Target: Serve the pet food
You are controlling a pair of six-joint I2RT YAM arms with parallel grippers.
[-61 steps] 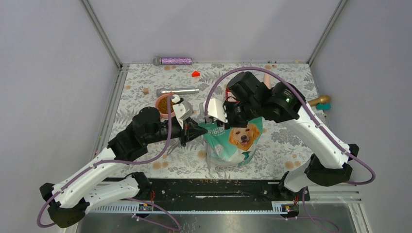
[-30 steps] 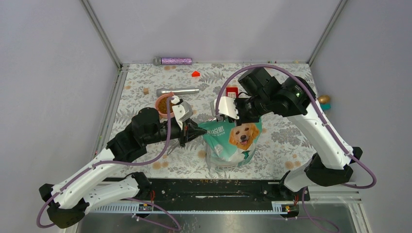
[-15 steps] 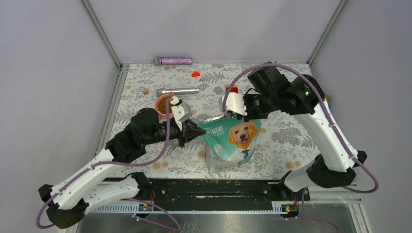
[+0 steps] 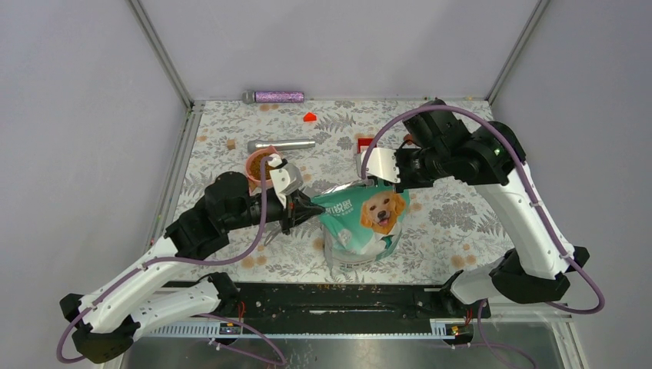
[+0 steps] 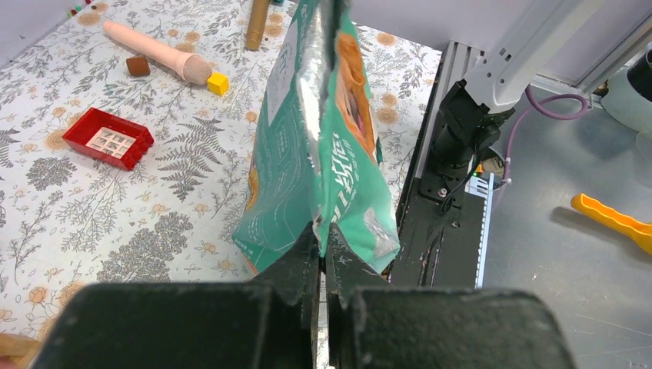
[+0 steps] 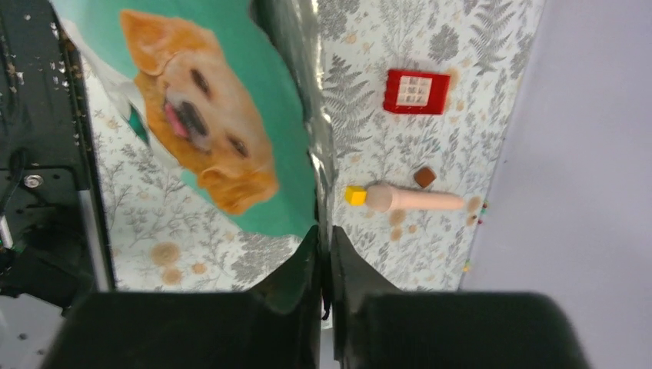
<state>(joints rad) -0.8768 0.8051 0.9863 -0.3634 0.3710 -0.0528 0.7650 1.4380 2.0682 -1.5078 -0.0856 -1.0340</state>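
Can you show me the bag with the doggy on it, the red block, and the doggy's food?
dog bag (image 4: pixel 382 213): top view, on the dog's face.
red block (image 5: pixel 108 138): left wrist view, on its top.
pet food (image 4: pixel 257 164): top view, on the middle of the brown heap.

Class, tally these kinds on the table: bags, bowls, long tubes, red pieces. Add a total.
bag: 1
bowl: 1
tubes: 2, purple tube, silver tube
red pieces: 2, wedge, brick
Total: 6
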